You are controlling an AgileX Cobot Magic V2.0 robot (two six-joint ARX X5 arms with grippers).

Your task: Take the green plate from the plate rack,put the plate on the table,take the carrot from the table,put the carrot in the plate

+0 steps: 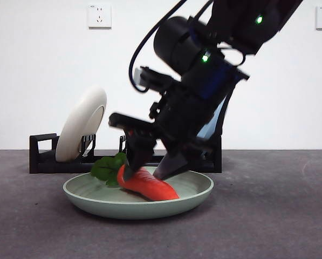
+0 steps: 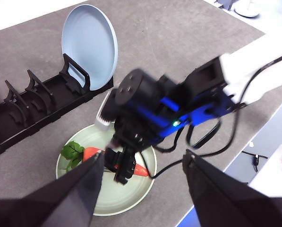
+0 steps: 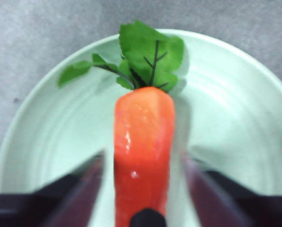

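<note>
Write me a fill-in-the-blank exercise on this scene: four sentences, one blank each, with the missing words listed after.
1. The carrot lies in the ____ plate.
2. The right gripper has its jaws open, one on each side of the ____.
3. The cream-white plate and the blue plate stand in the black plate ____.
4. The carrot's leaves are ____ in colour.

Missing words: green; carrot; rack; green

Cream-white plate (image 1: 82,131) standing tilted at one end; blue plate (image 2: 89,45) upright at the other. Two wall sockets (image 1: 99,16) high on the white wall (image 1: 42,81) behind.
</note>
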